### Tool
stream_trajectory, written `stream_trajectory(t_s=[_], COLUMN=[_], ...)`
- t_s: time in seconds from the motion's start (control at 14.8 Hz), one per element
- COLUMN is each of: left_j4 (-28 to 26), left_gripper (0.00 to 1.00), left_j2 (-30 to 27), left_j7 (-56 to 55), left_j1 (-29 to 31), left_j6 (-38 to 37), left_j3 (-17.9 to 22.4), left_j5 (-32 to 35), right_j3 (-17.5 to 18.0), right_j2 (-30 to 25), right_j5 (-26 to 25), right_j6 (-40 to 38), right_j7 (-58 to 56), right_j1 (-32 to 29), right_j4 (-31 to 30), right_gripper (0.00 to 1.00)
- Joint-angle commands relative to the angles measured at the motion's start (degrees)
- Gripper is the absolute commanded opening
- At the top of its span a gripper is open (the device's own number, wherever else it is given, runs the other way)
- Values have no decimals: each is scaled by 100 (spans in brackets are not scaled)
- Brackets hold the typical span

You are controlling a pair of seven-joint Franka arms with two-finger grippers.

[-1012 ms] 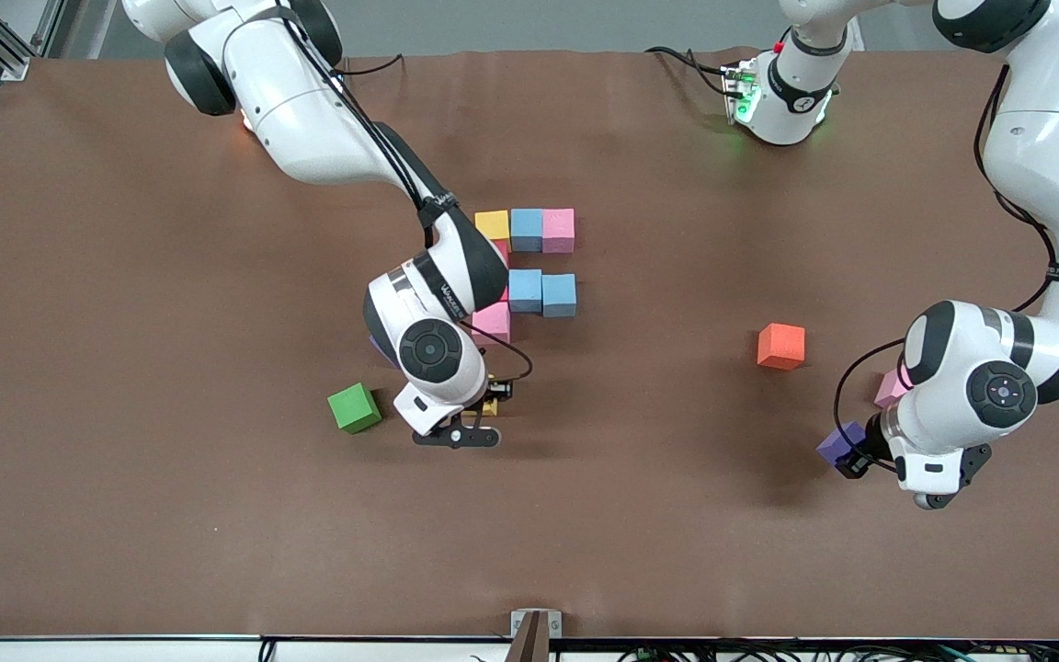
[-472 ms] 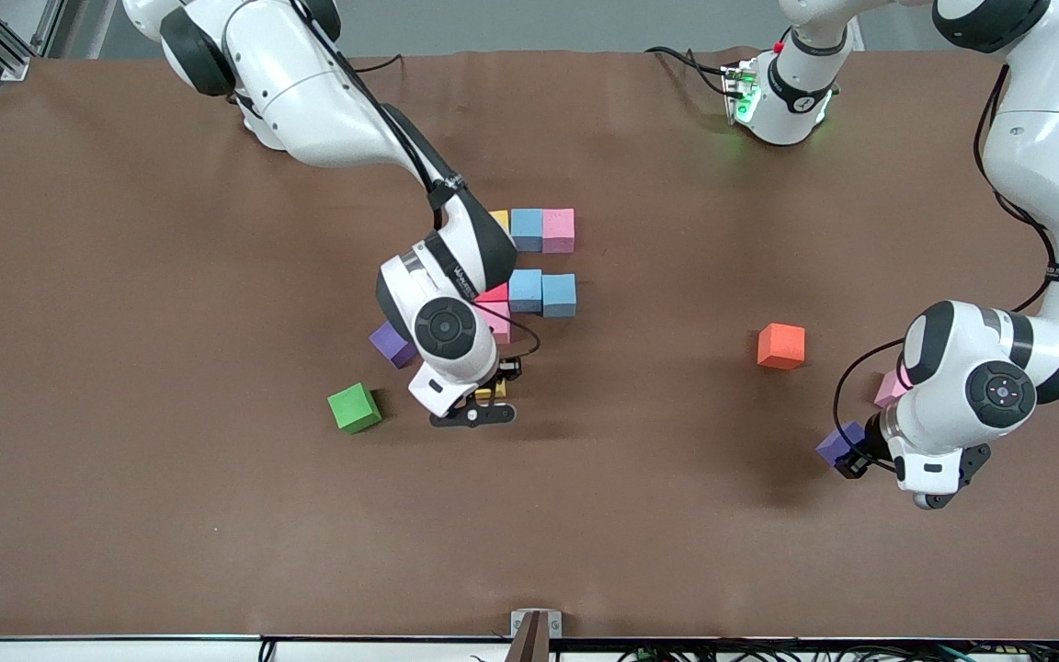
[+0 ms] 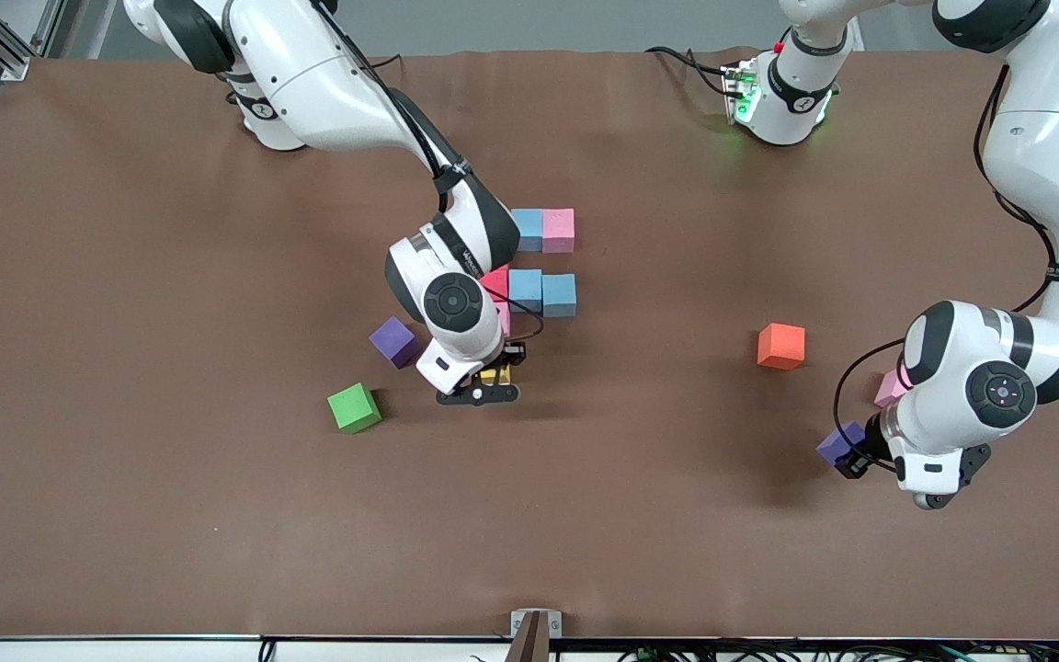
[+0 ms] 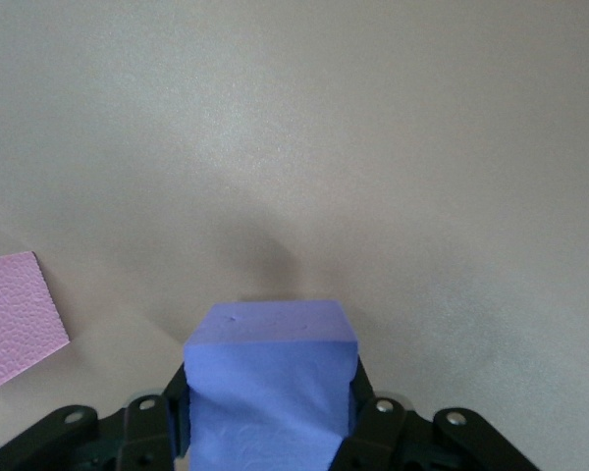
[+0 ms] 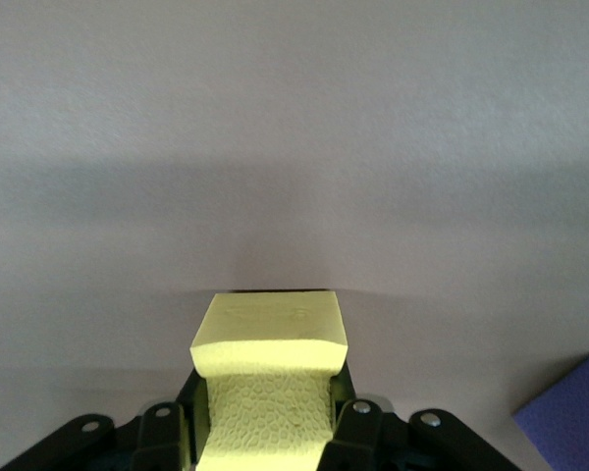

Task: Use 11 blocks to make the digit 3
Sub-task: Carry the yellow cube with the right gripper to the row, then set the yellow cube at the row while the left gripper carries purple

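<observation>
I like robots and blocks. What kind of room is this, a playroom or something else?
Probably a robot lab, not a playroom. Two white robot arms are bolted to a table with a plain brown cover. The right gripper holds a yellow block, the left gripper a purple block. Cables run along the table's edge.

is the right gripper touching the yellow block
Touching: the right wrist view shows the right gripper with a finger pressed on each side of the yellow block.

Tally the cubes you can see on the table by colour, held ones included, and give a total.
Light blue cubes: 3
Pink cubes: 3
Purple cubes: 2
Red cube: 1
Yellow cube: 1
Green cube: 1
Orange cube: 1
Total: 12 in view; the right arm may hide more.
</observation>
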Motion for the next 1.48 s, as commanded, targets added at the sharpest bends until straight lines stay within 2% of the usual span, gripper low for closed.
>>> stream_trajectory(t_s=[0.0,1.42], left_j4=[-4,57], left_gripper=[48,48], left_j2=[-37,-37], left_j7=[109,74], left_j1=[-20,-29], left_j6=[-16,-16], left_j3=[29,30], left_j5=[-65,-82], right_j3=[-77,-77], right_j2=[-492,-440], right_j5=[-118,-338], right_j6=[264,546], right_j7=[255,555], right_j1=[81,222], right_j4=[-725,-779], right_gripper=[0,0])
